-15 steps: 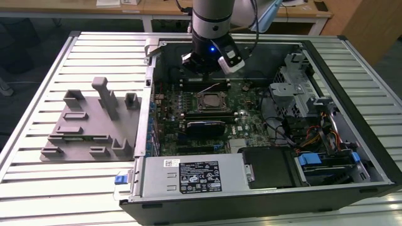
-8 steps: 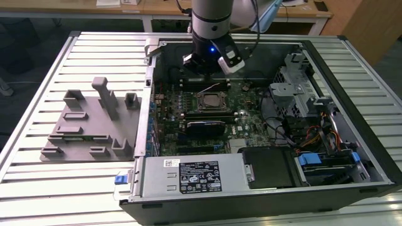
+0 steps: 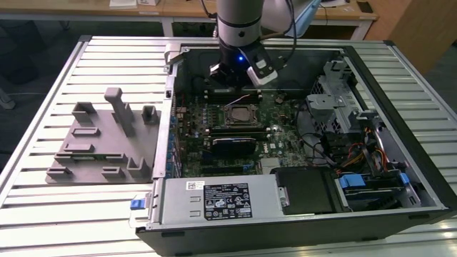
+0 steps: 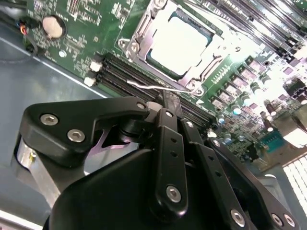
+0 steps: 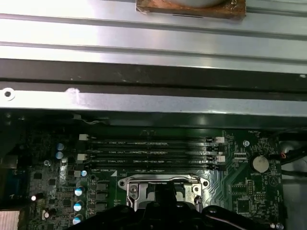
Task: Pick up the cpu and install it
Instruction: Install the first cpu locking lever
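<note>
The cpu is a flat silver square lying inside the motherboard socket, with the metal socket frame around it. In the exterior view the cpu sits mid-board inside the open computer case. My gripper hangs just beside the socket, over the memory slots, close to the thin wire lever at the socket's edge. Its fingers are drawn together with nothing between them. In the exterior view the gripper is a little behind the socket. The gripper's dark body covers part of the socket in the first wrist view.
A grey tray with upright holders stands on the slatted table at the exterior view's left. Inside the case are memory slots, a power supply at the front, and a drive cage with cables at the exterior view's right.
</note>
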You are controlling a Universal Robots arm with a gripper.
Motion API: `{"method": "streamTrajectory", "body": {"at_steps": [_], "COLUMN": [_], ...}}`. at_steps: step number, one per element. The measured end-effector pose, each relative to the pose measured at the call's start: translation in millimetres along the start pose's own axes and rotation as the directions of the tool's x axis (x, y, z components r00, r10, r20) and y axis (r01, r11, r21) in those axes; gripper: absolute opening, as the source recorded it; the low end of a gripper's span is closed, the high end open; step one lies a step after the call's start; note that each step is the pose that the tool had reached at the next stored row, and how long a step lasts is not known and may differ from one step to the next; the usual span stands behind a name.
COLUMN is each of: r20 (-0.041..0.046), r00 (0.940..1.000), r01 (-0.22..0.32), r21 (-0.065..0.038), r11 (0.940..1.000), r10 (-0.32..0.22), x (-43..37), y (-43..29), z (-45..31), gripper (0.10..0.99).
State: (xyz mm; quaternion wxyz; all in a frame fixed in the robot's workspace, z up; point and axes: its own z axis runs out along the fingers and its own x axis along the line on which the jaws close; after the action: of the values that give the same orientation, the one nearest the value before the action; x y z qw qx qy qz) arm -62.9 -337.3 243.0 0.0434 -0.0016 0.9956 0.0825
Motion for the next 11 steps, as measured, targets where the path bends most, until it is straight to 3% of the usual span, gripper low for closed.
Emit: {"method": "streamTrajectory", "body": {"at_steps": [11], "r20": [0.0362], "r00": [0.9984], "r01": [-0.045], "r21": [0.051], "r11": [0.9977], "r10": [0.043], "x": [0.6], "y": [-1.1], "z": [6.2], "gripper": [0.106]}}
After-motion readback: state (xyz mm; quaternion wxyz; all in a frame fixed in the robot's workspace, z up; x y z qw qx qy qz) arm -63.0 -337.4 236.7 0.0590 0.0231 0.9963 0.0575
